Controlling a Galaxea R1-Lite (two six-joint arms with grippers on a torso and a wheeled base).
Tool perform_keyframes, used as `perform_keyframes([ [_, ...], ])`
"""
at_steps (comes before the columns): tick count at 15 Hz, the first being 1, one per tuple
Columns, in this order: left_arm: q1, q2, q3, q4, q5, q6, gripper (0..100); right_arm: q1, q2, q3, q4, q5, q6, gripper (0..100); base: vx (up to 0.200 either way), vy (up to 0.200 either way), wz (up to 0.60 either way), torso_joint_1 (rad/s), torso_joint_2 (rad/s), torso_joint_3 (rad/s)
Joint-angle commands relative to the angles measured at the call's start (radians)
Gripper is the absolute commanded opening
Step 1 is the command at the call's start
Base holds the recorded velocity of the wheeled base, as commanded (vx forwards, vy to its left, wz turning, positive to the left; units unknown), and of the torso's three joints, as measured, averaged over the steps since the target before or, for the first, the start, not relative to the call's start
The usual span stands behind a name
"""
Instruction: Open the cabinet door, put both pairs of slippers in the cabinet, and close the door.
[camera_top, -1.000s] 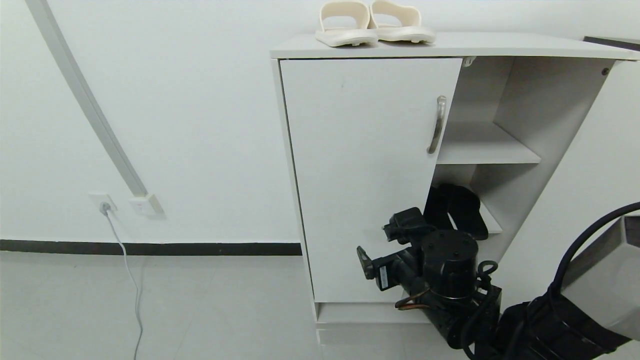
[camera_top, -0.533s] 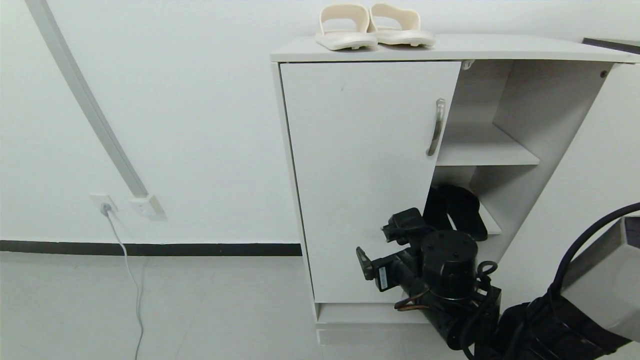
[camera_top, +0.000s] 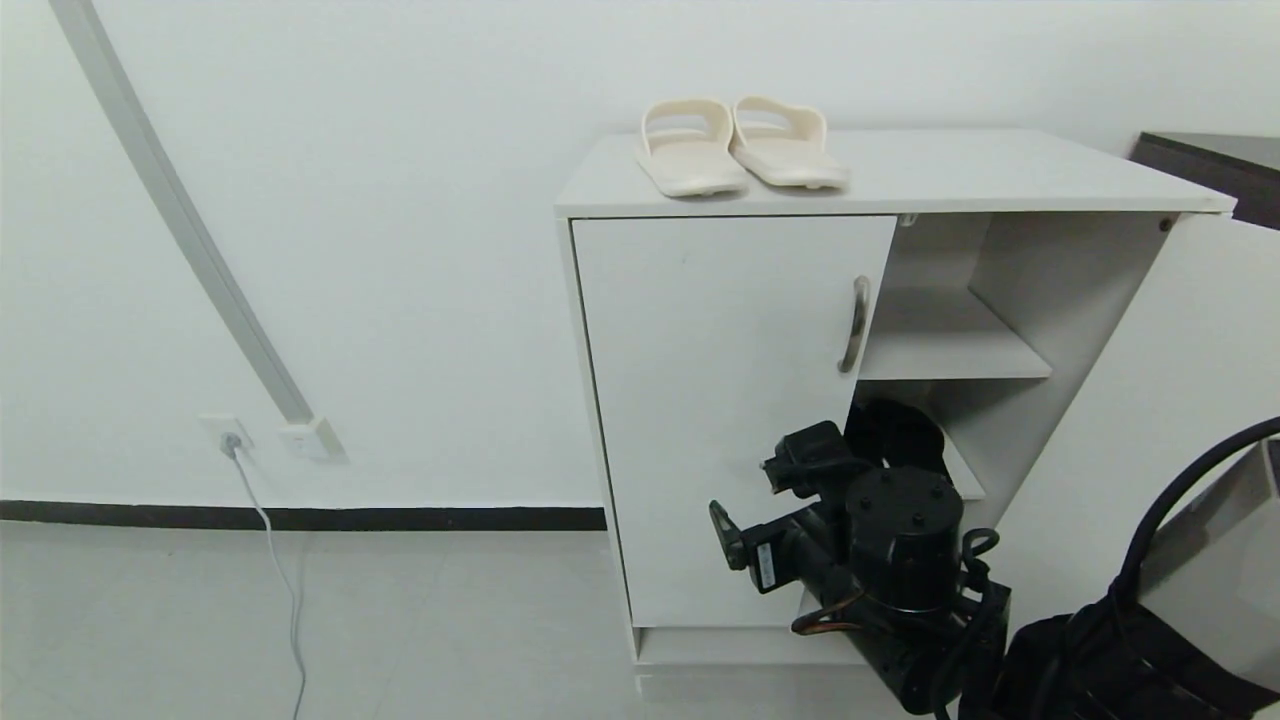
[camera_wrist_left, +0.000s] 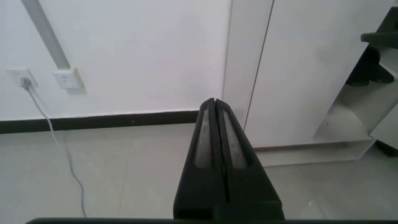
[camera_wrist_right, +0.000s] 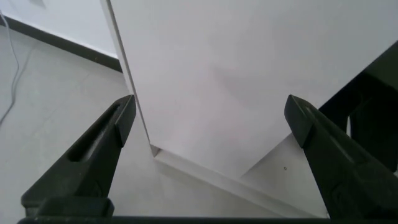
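A white cabinet (camera_top: 900, 175) stands against the wall. Its left door (camera_top: 720, 400) is closed and its right door (camera_top: 1150, 400) is swung open. A cream pair of slippers (camera_top: 740, 145) sits on the cabinet top. A black pair of slippers (camera_top: 900, 430) lies on a lower shelf inside, partly hidden behind my right arm (camera_top: 890, 540). My right gripper (camera_wrist_right: 211, 143) is open, low down and facing the closed door, with nothing between its fingers. My left gripper (camera_wrist_left: 216, 137) is shut and empty, out over the floor left of the cabinet (camera_wrist_left: 298, 74).
The upper shelf (camera_top: 950, 350) is bare. A wall socket with a cable (camera_top: 235, 440) and a slanted grey conduit (camera_top: 180, 220) are on the wall to the left. Dark furniture (camera_top: 1200, 160) stands to the right of the cabinet. Open floor (camera_top: 350, 620) lies to the left.
The whole head view has shifted down, so the camera has moved and more of the cabinet top shows. The slippers and doors keep their places relative to each other.
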Motion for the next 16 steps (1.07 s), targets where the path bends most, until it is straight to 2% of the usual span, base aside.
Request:
perform_keyframes([
  [1,0.000,0.000,0.000,0.001,0.000,0.000,0,0.002,-0.015,0.002,-0.006,0.000,0.001,100,0.000,0.000,0.00,0.119,-0.47,-0.349],
  [16,0.000,0.000,0.000,0.001,0.000,0.000,0,-0.001,-0.011,0.005,-0.006,0.001,0.001,100,0.000,0.000,0.00,0.172,-0.49,-0.322],
])
